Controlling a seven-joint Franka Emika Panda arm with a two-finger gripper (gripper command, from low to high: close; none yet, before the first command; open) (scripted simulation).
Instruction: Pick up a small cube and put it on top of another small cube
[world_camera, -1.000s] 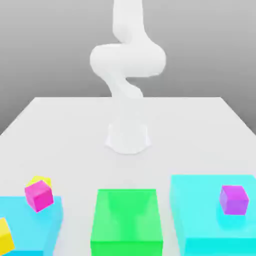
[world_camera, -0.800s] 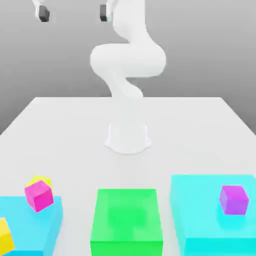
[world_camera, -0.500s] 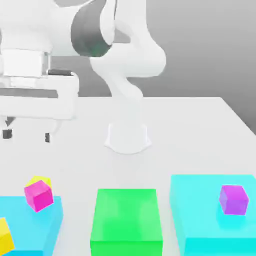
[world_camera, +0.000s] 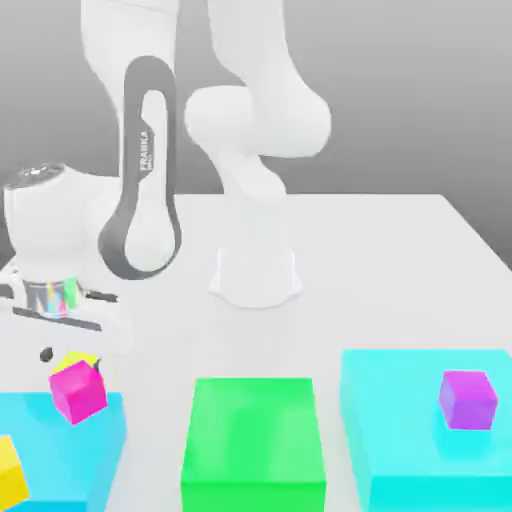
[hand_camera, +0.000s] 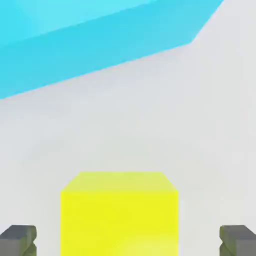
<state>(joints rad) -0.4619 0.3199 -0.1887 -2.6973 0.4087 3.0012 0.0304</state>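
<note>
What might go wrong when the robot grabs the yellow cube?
The open pincer has the yellow cube between its tips, so a crooked squeeze might twist it. The pink cube looks close by in the outside view, so the pincer may bump it.

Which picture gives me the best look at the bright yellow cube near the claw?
The hand view: the yellow cube looks large there, between the claw's open fingers. In the exterior view, only a bit of it peeks out behind the pink cube.
</note>
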